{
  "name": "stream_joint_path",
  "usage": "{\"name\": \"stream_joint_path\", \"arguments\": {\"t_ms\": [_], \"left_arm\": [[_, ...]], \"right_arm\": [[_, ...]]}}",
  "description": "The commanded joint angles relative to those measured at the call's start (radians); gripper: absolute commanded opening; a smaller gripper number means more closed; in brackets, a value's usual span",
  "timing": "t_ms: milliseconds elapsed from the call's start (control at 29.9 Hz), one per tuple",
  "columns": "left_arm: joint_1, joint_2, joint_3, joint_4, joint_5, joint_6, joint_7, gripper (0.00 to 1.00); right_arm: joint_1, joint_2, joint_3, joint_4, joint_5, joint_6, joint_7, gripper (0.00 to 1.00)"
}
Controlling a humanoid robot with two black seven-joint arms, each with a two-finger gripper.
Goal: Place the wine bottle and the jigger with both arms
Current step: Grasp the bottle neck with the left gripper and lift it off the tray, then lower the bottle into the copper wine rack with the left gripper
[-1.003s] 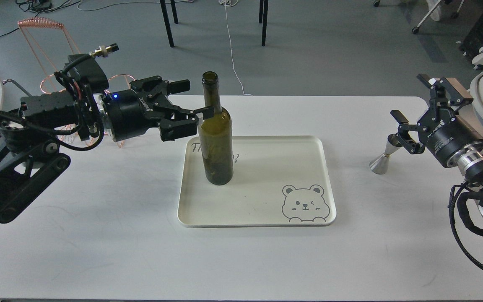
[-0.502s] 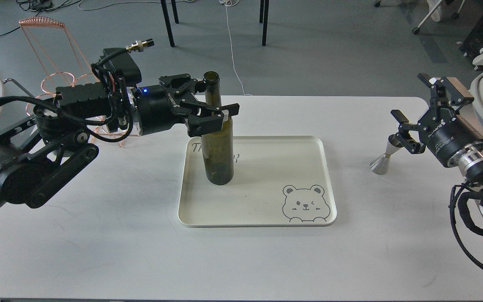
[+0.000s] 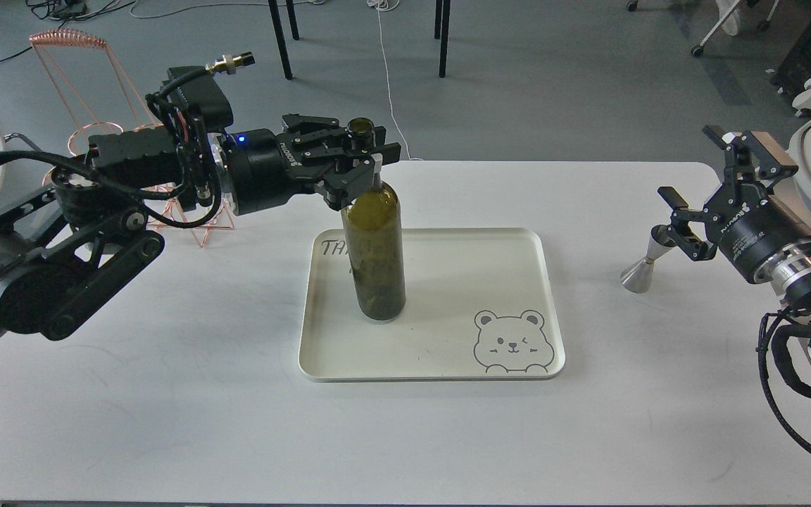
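The wine bottle (image 3: 377, 246) stands upright on the cream tray (image 3: 518, 246), left of the tray's middle. My left gripper (image 3: 362, 151) reaches in from the left and is shut on the bottle's neck, just under the mouth. The jigger (image 3: 646, 262) stands on the white table (image 3: 166, 394) to the right of the tray. My right gripper (image 3: 686, 162) is open and empty. It hangs just up and to the right of the jigger's top, and I cannot tell if its body touches the jigger.
A copper wire rack (image 3: 96, 127) stands at the table's back left, behind my left arm. A bear drawing (image 3: 514, 341) marks the tray's front right corner. Chair and table legs stand on the floor beyond the far edge.
My left gripper moved right and up from the bottle's shoulder to its neck and closed on it. The bottle shifted slightly right on the tray. The right arm and jigger have not moved.
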Motion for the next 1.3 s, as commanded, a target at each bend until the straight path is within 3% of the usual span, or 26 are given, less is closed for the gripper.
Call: {"name": "stream_joint_path", "arguments": {"t_ms": [0, 167, 334, 736, 1271], "left_arm": [[-0.066, 0.039, -0.004, -0.007, -0.028, 0.0, 0.0, 0.07], [-0.244, 0.125, 0.004, 0.029, -0.062, -0.011, 0.0, 0.07], [-0.338, 0.199, 0.035, 0.183, -0.065, -0.011, 0.0, 0.07], [-0.338, 0.266, 0.111, 0.42, -0.068, 0.032, 0.0, 0.08], [-0.308, 0.288, 0.114, 0.439, -0.065, 0.037, 0.0, 0.08]], "right_arm": [[0.0, 0.005, 0.0, -0.002, 0.0, -0.001, 0.0, 0.96], [0.0, 0.006, 0.0, -0.002, 0.0, -0.009, 0.0, 0.96], [-0.002, 0.011, 0.0, -0.002, -0.002, -0.015, 0.0, 0.96], [-0.003, 0.029, 0.0, -0.005, -0.005, -0.016, 0.0, 0.96], [-0.003, 0.048, 0.0, -0.005, -0.006, -0.029, 0.0, 0.96]]}}
